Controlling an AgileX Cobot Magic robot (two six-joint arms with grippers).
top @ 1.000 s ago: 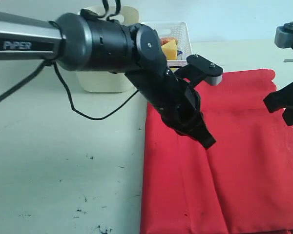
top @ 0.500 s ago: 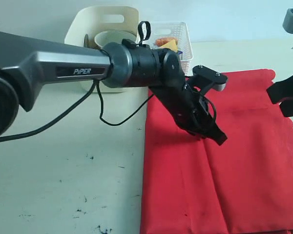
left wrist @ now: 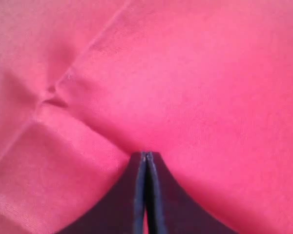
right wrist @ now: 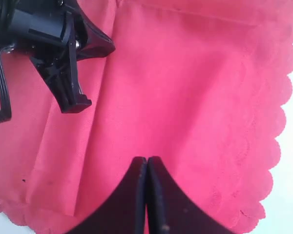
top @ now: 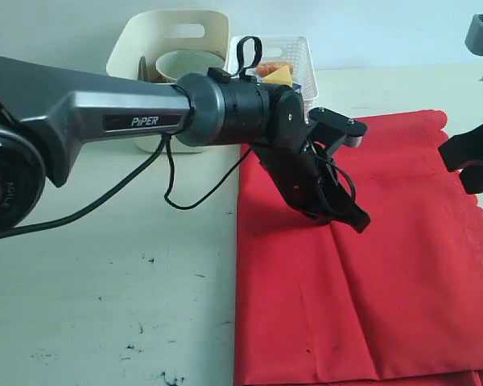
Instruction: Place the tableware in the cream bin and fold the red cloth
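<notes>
Two closed, empty: left tool (top: 356,221), right tool (right wrist: 146,162); red cloth (top: 402,273) scallops face right, axis unclear.

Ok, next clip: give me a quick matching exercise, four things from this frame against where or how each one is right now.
Things:
1. red cloth
2. cream bin
3. white lattice basket
4. left gripper

Place or state:
A. has a pale bowl inside
B. shut, tips pointing down at the cloth
C. lies flat on the table, with creases
D. has a yellow wedge inside

Pairs: 1-C, 2-A, 3-D, 4-B
</notes>
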